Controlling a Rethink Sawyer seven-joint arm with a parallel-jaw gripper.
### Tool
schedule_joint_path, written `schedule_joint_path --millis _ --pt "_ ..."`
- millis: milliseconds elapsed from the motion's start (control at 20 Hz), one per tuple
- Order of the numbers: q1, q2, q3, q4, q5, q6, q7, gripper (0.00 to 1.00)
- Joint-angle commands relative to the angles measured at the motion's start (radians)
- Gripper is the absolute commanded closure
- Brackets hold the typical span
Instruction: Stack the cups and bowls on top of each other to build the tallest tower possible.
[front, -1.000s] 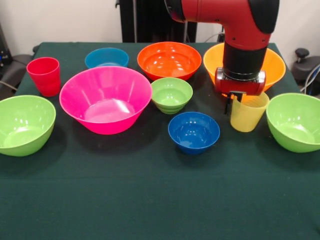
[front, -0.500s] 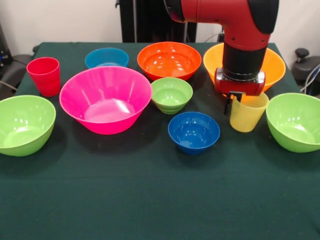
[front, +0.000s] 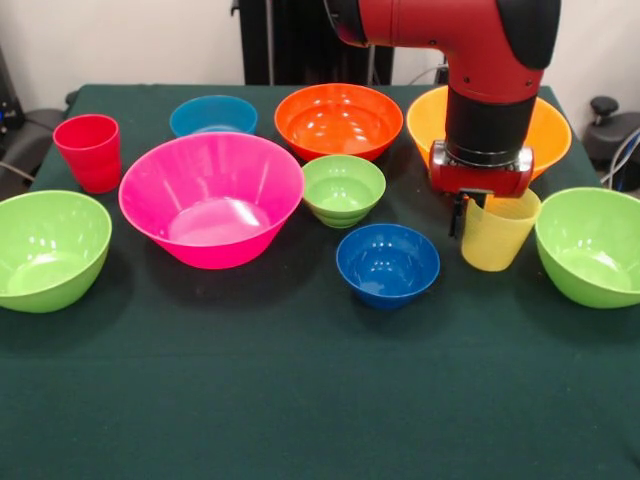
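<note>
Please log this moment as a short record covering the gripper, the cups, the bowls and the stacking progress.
gripper: shut on the yellow cup's rim
yellow cup: tilted, beside a green bowl
red cup: upright, alone at the table edge
pink bowl: largest, empty
dark blue bowl: empty
tower: not started

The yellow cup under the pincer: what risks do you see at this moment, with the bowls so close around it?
1. The pincer sits at one edge of the yellow cup, which looks tilted; it may slip or tip.
2. The green bowl beside the cup nearly touches it and could be pushed toward the table's edge.
3. The yellow-orange bowl lies partly hidden behind the arm, which may knock it.
</note>
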Motion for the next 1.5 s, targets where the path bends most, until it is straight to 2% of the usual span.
schedule_joint_path --millis 50,300,400,500,800,1050,1500 --pt "-0.048 -0.016 0.096 -0.102 0.051 0.183 0.121 1.0" --pt "-0.109 -0.055 0.115 -0.099 0.044 0.25 0.078 1.0" --pt "-0.142 -0.087 0.132 -0.05 0.041 0.246 0.063 1.0" --pt "-0.181 -0.149 0.152 0.026 0.042 0.248 0.052 1.0" --pt "-0.278 -0.16 0.176 -0.019 0.05 0.372 0.034 1.0" --pt "-0.328 -0.116 0.17 -0.105 0.03 0.438 0.018 1.0" --pt "-0.394 0.094 0.162 -0.413 -0.056 0.562 -0.078 1.0"
